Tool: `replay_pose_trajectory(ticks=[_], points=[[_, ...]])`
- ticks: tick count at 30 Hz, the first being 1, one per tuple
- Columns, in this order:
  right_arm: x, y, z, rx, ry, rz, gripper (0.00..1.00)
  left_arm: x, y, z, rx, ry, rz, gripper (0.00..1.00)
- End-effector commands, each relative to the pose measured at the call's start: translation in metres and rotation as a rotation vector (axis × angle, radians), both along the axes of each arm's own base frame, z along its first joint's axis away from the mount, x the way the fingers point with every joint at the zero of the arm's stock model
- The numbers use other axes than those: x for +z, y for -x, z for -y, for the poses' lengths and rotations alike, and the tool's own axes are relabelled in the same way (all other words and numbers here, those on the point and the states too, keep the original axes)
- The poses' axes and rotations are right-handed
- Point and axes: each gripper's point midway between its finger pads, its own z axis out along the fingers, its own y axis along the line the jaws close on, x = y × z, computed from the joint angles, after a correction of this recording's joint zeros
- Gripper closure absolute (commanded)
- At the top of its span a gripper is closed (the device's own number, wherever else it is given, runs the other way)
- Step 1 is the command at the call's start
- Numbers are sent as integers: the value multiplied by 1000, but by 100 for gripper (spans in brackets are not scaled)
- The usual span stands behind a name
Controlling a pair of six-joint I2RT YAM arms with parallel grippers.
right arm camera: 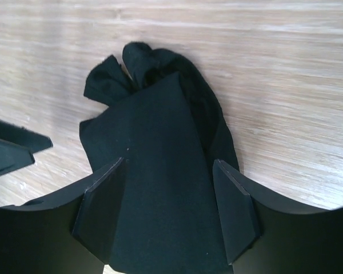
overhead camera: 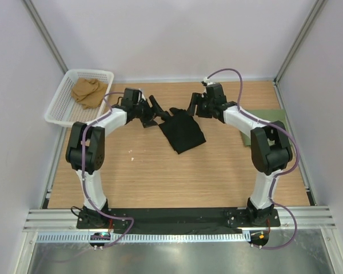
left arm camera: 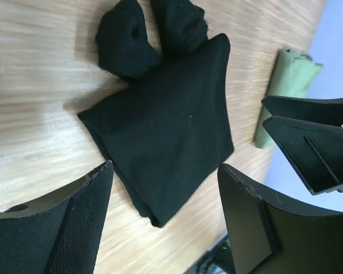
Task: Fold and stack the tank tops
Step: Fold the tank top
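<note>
The black tank top lies folded in the middle of the table, its bunched straps at the far end. It also shows in the right wrist view. My left gripper is open and empty, just off the top's far left corner. My right gripper is open over the top's far right end, its jaws straddling the cloth without closing on it. The olive green tank top lies folded at the right edge, partly under my right arm, and shows in the left wrist view.
A white mesh basket stands at the far left corner with a tan cloth in it. Walls enclose the table on three sides. A small white speck lies on the wood left of centre.
</note>
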Motion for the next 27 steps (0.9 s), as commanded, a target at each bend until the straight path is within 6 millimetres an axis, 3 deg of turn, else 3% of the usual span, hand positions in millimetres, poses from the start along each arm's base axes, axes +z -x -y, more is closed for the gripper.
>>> replay_pose_trajectory(ticks=[1,3,5,7,8,9,10,11,13,14,15,17,18,19,20,21,23,27], points=[[-9,-5,-3,77,-1,-1,33,-6,-14,-9,-10,-92,53,26],[-24,0,1,73,1,-58,34,-13,-6,-13,-13,-109,23,27],[-33,9,-1,80,-17,-99,34,-8,-1,-14,-15,-108,28,28],[-48,25,0,77,-34,-151,34,-12,10,-16,-22,-114,16,28],[-46,33,-4,93,-53,-161,35,-4,14,-17,-24,-110,30,29],[-57,46,-1,91,-53,-196,36,-1,18,-17,-26,-106,30,30],[-58,53,-2,100,-64,-206,40,-6,29,-18,-32,-107,11,30],[-47,61,-5,119,-88,-192,45,3,34,-17,-36,-102,30,30],[-55,89,-6,128,-99,-220,60,-3,54,-16,-54,-109,9,30],[-53,99,-8,125,-113,-223,65,8,60,-16,-61,-105,34,30],[-52,121,-12,145,-114,-227,67,6,67,-16,-66,-110,30,31],[-52,143,-15,148,-100,-243,68,-1,85,-17,-78,-125,13,31],[-55,161,-13,144,-65,-255,68,6,91,-15,-85,-121,31,31],[-57,169,-10,135,-50,-261,66,7,95,-16,-87,-121,34,31],[-59,176,-8,123,-54,-270,52,3,105,-17,-94,-125,22,31],[-56,184,-1,108,-55,-258,48,10,109,-15,-102,-122,44,31],[-54,192,10,81,-36,-247,43,10,115,-14,-114,-125,48,31],[-29,185,21,53,-13,-156,40,13,114,-6,-158,-126,76,31]])
